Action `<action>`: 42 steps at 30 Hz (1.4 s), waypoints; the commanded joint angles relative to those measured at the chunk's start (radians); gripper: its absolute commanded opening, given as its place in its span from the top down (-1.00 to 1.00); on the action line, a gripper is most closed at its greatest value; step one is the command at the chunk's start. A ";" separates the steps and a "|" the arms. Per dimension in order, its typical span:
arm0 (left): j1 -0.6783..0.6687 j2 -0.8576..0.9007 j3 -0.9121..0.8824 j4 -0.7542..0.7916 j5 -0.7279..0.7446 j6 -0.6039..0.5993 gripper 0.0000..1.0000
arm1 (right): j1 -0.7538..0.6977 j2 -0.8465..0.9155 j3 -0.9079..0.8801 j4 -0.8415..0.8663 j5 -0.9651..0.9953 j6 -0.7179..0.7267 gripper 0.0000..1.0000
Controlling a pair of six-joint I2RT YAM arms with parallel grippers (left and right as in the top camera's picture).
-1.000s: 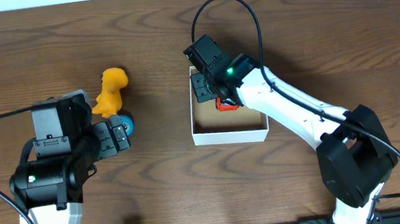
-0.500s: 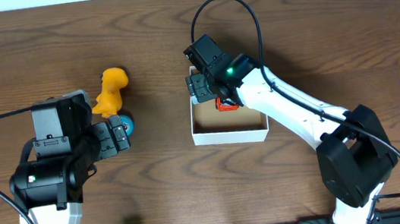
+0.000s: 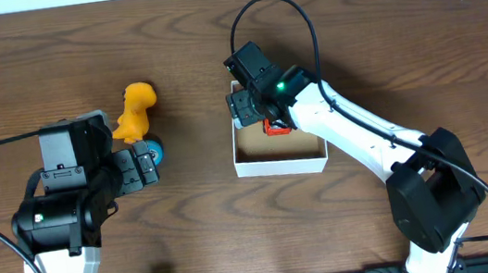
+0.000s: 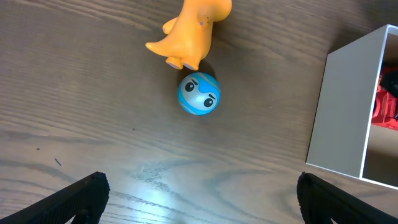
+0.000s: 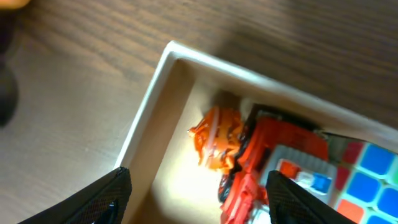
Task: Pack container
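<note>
The container is a square white-walled box with a brown inside, right of the table's middle; it also shows in the left wrist view and the right wrist view. Inside lie an orange toy, a red toy and a colour cube. My right gripper hovers open and empty over the box's far-left corner. A blue ball with a face and a yellow dinosaur lie left of the box. My left gripper is open beside the ball, holding nothing.
The yellow dinosaur lies just beyond the ball. The table is dark wood. The right arm stretches across the box's right side.
</note>
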 commanded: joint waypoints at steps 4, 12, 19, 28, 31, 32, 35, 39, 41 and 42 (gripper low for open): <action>-0.003 0.005 0.018 -0.004 -0.011 0.006 -0.96 | 0.007 0.017 0.026 -0.014 -0.021 -0.034 0.21; -0.003 0.004 0.018 -0.004 -0.011 0.010 -0.96 | -0.050 -0.096 0.163 -0.158 0.303 -0.003 0.97; -0.003 0.015 0.018 0.001 -0.011 0.146 -0.96 | -0.270 -0.333 0.254 -0.388 0.362 0.256 0.77; -0.003 0.232 0.019 0.056 -0.011 0.149 -0.96 | -0.640 -0.396 0.222 -0.618 0.006 0.208 -0.54; -0.003 0.328 0.019 0.095 -0.011 0.140 -0.96 | -0.684 -0.396 0.154 -0.610 -0.002 0.168 -0.60; -0.003 0.362 0.019 0.112 -0.011 0.139 -0.96 | -0.691 -0.396 0.127 -0.600 -0.003 0.149 -0.59; -0.003 0.449 0.019 0.161 -0.011 0.137 -0.96 | -0.697 -0.396 0.047 -0.561 -0.004 0.108 -0.60; -0.003 0.558 0.019 0.226 -0.012 0.097 -0.96 | -0.693 -0.394 -0.062 -0.496 -0.026 0.074 -0.59; -0.003 0.601 0.019 0.242 -0.012 0.087 -0.96 | -0.693 -0.394 -0.116 -0.459 -0.040 0.068 -0.59; -0.003 0.617 0.019 0.245 -0.012 0.087 -0.96 | -0.693 -0.394 -0.135 -0.445 -0.040 0.067 -0.59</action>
